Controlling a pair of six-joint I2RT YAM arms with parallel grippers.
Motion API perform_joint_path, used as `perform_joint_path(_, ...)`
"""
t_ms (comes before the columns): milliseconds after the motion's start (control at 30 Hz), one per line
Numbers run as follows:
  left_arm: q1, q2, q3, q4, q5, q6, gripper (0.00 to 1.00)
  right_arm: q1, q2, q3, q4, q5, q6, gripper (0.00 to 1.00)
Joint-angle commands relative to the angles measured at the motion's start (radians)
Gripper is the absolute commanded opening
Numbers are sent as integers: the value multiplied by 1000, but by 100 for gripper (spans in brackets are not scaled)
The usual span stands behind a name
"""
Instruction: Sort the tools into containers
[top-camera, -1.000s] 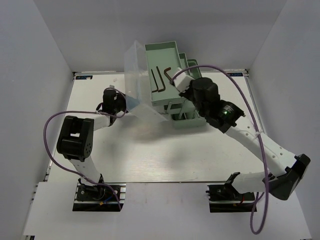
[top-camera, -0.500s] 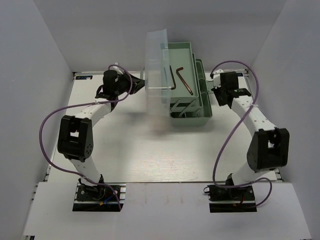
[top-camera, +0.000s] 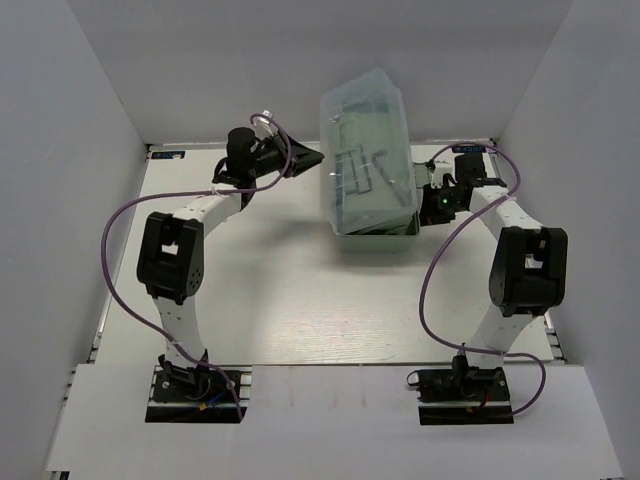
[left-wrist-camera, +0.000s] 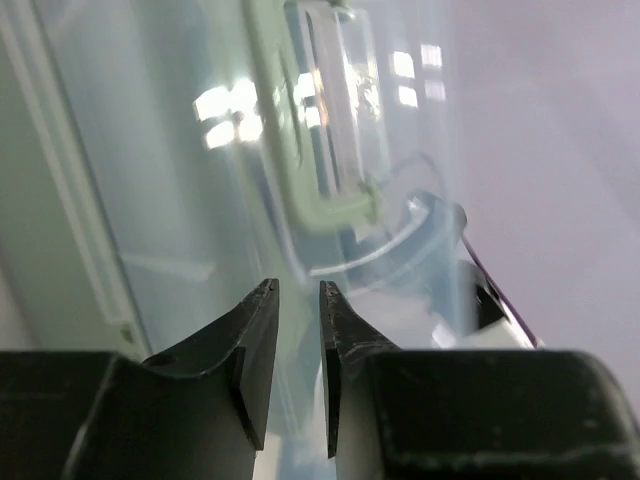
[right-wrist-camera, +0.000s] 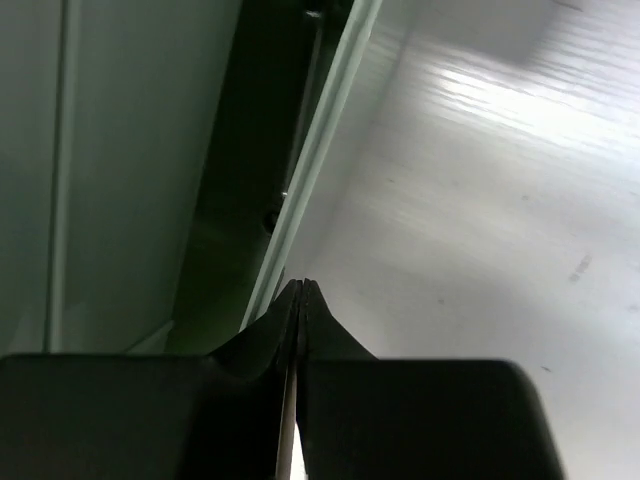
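Note:
The mint-green toolbox (top-camera: 380, 240) stands at the back middle of the table. Its clear lid (top-camera: 365, 110) leans over the trays, tilted. Three dark hex keys (top-camera: 352, 172) show through the lid in the upper tray. Screwdrivers and wrenches are out of view. My left gripper (top-camera: 312, 160) is at the lid's left face, its jaws a narrow gap apart and holding nothing. In the left wrist view the lid (left-wrist-camera: 180, 180) and its pale green handle (left-wrist-camera: 290, 150) fill the frame beyond the gripper (left-wrist-camera: 298, 290). My right gripper (top-camera: 428, 197) is shut and empty beside the box's right wall (right-wrist-camera: 120, 150).
White walls close in the table at the back and both sides. Purple cables (top-camera: 115, 240) loop off both arms. Bare white tabletop (right-wrist-camera: 480, 200) lies to the right of the box, and more in front of it (top-camera: 300, 300).
The clear lid has swung from standing open on the left to leaning over the trays. My left gripper followed it to the right. My right gripper moved in to the box's right wall.

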Motion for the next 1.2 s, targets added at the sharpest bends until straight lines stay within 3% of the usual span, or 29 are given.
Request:
perform_joint_path(0,-30,3,18,2,130,1,34,3,1,44,33,-200,46,0)
perform_joint_path(133,-20,-117,-5,-73,57,62,40,0,-47,11,46,-17,28,0)
perform_joint_path(300,0,-330,-60,-230,-158,212,51,-9,-136,-63,91,200,16,3)
perform_joint_path(400,0,-426,-122,-298,-169,283,55,-6,-191,-91,88,323,12,37)
perform_joint_path(433,0,-446,-122,-391,-181,391,59,-6,-226,-100,88,340,-4,62)
perform_joint_path(500,-26,-488,-122,-538,-256,557,82,-8,-286,-149,86,330,-30,91)
perform_joint_path(567,-26,-519,-145,-692,-302,757,89,-5,-384,-202,102,299,-43,91)
perform_joint_path(633,-26,-613,-272,-721,-364,838,91,-5,-463,-261,90,273,-38,91)
perform_joint_path(667,-12,-658,-322,-722,-417,900,100,-5,-481,-276,83,248,-23,91)
perform_joint_path(700,-12,-704,-412,-706,-440,927,100,-3,-496,-290,76,245,-14,91)
perform_joint_path(900,-21,-992,-635,-650,-490,993,100,-6,-628,-385,30,230,80,91)
perform_joint_path(1167,-21,-1086,-662,-656,-517,1002,100,-6,-823,-597,100,201,54,91)
